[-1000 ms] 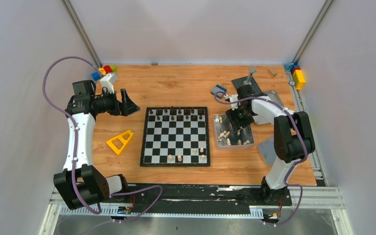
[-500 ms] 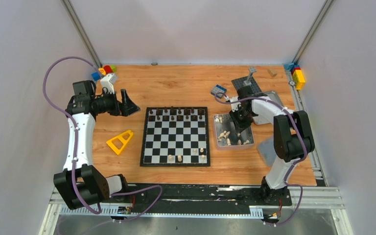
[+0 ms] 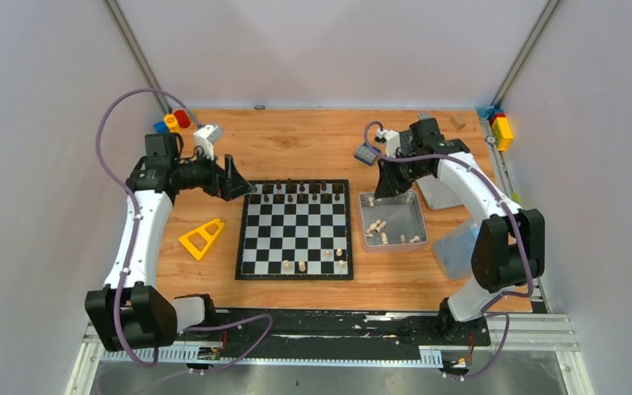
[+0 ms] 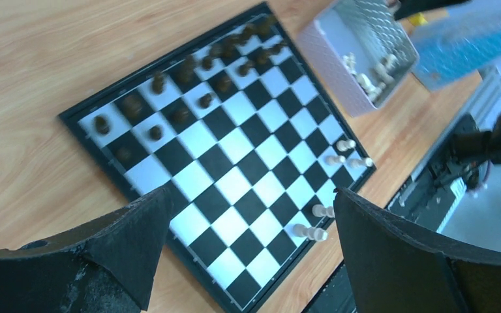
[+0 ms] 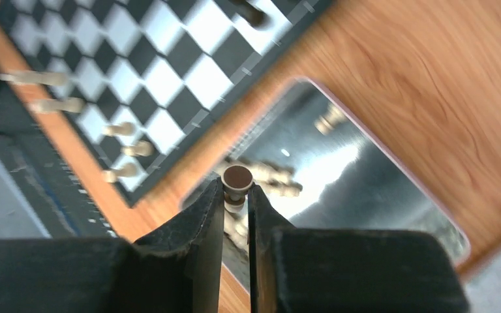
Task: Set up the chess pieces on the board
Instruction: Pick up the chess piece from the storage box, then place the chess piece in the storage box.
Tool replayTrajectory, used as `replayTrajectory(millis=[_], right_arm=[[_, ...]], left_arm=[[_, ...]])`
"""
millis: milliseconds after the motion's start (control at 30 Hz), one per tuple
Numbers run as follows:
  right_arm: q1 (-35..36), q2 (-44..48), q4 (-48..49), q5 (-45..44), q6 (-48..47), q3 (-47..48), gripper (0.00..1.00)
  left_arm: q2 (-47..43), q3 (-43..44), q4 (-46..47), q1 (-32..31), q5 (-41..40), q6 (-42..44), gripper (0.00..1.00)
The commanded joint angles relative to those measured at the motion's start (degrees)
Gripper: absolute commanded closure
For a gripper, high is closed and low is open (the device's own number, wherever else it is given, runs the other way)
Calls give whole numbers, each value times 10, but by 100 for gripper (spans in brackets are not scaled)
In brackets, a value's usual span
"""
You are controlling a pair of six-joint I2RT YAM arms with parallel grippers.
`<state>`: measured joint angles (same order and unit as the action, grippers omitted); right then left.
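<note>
The board (image 3: pixel 295 230) lies mid-table, with dark chess pieces (image 3: pixel 296 192) on its far rows and a few pale ones (image 3: pixel 300 266) near its front edge. A metal tin (image 3: pixel 403 216) to its right holds several loose pale pieces (image 3: pixel 376 226). My right gripper (image 5: pixel 236 187) hovers over the tin's far left corner. It is shut on a pale piece (image 5: pixel 237 176) whose brown felt base faces the camera. My left gripper (image 4: pixel 254 202) stands open and empty above the board's (image 4: pixel 235 163) far left corner, both fingers (image 4: pixel 137 235) wide apart.
A yellow wedge block (image 3: pixel 201 237) lies left of the board. Coloured bricks sit at the back left (image 3: pixel 173 121) and back right (image 3: pixel 500 127) corners. A blue-grey lid (image 3: pixel 454 247) lies right of the tin. The left arm's cable (image 3: pixel 123 107) arches high.
My right gripper closed on a pale piece in the tin and lifted it toward the tin's far left corner. My left arm swung right, closer to the board's far left corner.
</note>
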<state>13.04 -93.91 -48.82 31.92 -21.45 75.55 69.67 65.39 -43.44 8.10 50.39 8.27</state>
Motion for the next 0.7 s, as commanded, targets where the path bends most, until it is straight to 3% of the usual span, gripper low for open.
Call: replayTrajectory(millis=[0,167,267,433,667], right_arm=[[0,28,8,237,-16,52,94],[14,-2,19,364,19,110,92],[50,-22,19,335,15,122,92],[109,-14,66,288,14,78,91],[176,22,155,210,33,49,90]], left_arm=[[-25,10,55,-97,6,11,0],[11,45,107,-194,16,-21,0],[41,77,107,-238,13,-27,1],[69,70,141,-247,4,-62,3],[127,78,166,-292,29,-132,16]])
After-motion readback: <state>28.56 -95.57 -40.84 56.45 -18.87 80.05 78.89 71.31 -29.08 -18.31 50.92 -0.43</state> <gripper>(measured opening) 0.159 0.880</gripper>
